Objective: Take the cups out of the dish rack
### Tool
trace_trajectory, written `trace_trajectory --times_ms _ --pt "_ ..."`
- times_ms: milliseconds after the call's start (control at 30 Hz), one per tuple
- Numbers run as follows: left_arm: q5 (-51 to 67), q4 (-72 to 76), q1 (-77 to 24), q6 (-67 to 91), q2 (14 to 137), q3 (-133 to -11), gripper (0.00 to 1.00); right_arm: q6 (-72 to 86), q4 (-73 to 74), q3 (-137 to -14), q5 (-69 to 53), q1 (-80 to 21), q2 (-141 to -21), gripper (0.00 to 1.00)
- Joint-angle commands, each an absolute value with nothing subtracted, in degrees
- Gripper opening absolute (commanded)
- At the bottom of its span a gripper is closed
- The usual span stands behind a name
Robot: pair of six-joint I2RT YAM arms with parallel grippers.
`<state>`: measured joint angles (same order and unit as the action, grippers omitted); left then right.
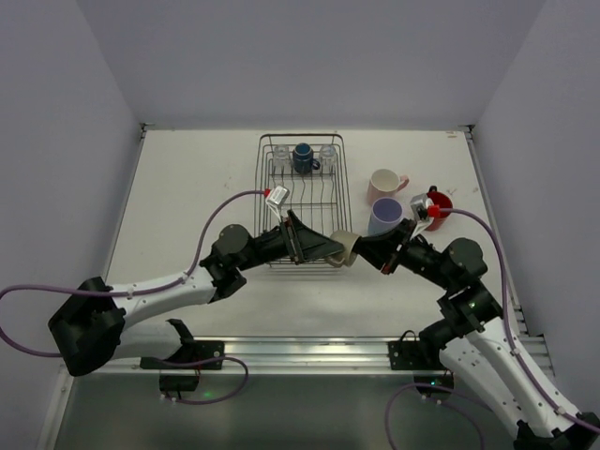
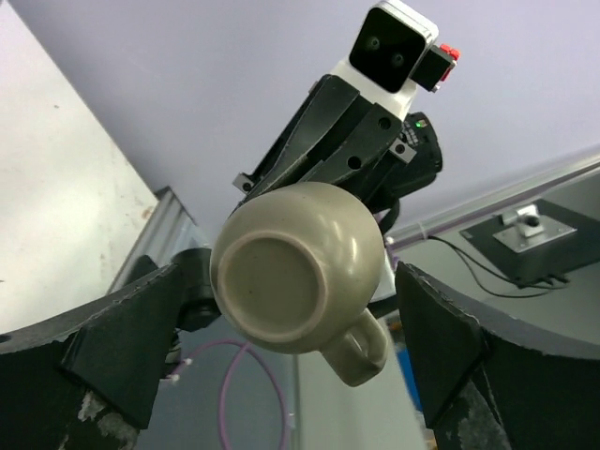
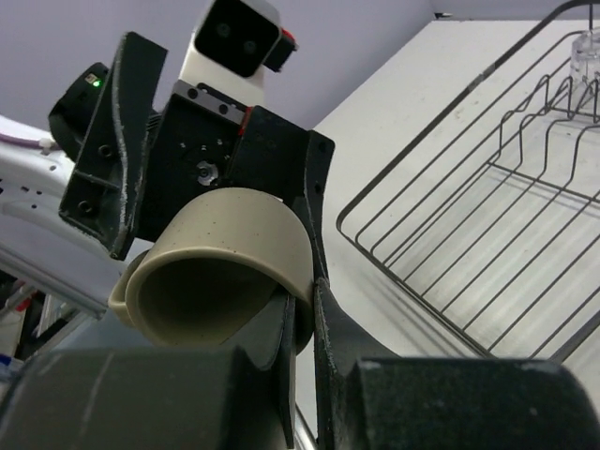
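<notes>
An olive-green ceramic mug (image 1: 344, 247) with a rounded, glossy body and a loop handle hangs in the air just off the near right corner of the dark wire dish rack (image 1: 259, 187), caught between the two arms. It lies on its side, its long axis running along the rack's near edge: the flat base faces the left claw (image 1: 322, 246) and the open mouth faces the right claw (image 3: 300, 309). The right claw is closed tight on the mug's rim, one finger inside the mouth and one outside the wall. The left claw stands wide open, its fingers (image 2: 122, 347) on either side of the body and apart from it. The right arm alone carries the mug, so the next move likely turns on the left claw backing off along that axis, away from the base. Inside the rack, at its far end, a dark blue mug (image 1: 303, 157) sits between two clear glass tumblers (image 1: 279, 152). To the right of the rack, a pink mug (image 1: 384, 183), a lavender mug (image 1: 383, 216) and a red mug (image 1: 439, 202) stand on the pale surface (image 1: 187, 187).
</notes>
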<state>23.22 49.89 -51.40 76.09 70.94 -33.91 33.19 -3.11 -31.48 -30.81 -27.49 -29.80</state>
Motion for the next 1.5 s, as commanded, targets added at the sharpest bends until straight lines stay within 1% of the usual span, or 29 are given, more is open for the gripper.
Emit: trace_trajectory --times_ms 0,100,133,167,200,233,333,467,533,600,733,867,900,1000,1133,1467 --pt "20.9 40.3 -51.5 67.2 67.4 -37.3 1.0 35.5 -0.2 -35.1 -27.2 -27.5 -28.9 0.0" --pt "19.0 35.0 -51.4 63.6 65.5 -38.6 1.0 35.8 3.2 -35.7 -26.5 -27.5 -28.7 0.0" --pt "18.3 31.2 -51.4 62.4 64.5 -39.8 1.0 35.5 5.9 -36.0 -25.8 -27.6 -28.7 0.0" --pt "16.2 28.9 -51.4 59.2 63.8 -40.4 1.0 35.1 7.9 -37.0 -25.0 -27.5 -28.7 0.0" --pt "14.9 26.1 -51.4 57.1 62.9 -41.3 1.0 34.5 10.5 -37.5 -22.0 -27.5 -28.7 0.0" --pt "13.0 20.2 -51.4 55.1 60.9 -43.0 1.0 33.3 15.9 -38.1 -20.3 -27.6 -28.8 0.0" --pt "3.5 10.7 -51.4 47.0 56.1 -45.3 1.0 31.9 25.8 -39.5 -12.8 -27.6 -28.8 0.0" --pt "-4.5 0.3 -51.4 36.8 50.5 -47.5 1.0 30.7 35.3 -40.3 -5.2 -27.4 -30.7 0.0" --pt "-6.8 -7.3 -51.4 33.4 47.7 -48.9 1.0 30.4 40.0 -40.5 -2.0 -27.5 -32.2 0.0" --pt "-10.6 -11.9 -51.4 29.2 46.1 -49.9 1.0 30.8 42.6 -40.8 2.3 -27.4 -34.5 0.0" --pt "-18.5 -24.1 -51.4 23.8 42.5 -52.1 1.0 31.9 43.9 -41.4 4.0 -27.4 -38.3 0.0" --pt "-21.9 -28.3 -51.4 20.8 39.8 -50.5 1.0 32.5 44.8 -43.2 6.5 -27.4 -44.7 0.0" --pt "-22.1 -27.9 -51.4 20.7 38.6 -48.6 1.0 32.3 44.8 -43.3 6.8 -27.3 -48.0 0.0" --pt "-22.3 -26.5 -51.4 19.9 37.2 -45.5 1.0 32.4 44.9 -44.1 7.6 -27.2 -53.1 0.0" --pt "-22.2 -25.4 -51.4 18.8 36.7 -43.4 1.0 32.2 44.8 -45.4 6.3 -26.9 -60.9 0.0" --pt "-20.3 -24.3 -51.4 17.4 35.1 -40.8 1.0 33.1 41.3 -43.8 2.6 -27.0 -67.6 0.0"
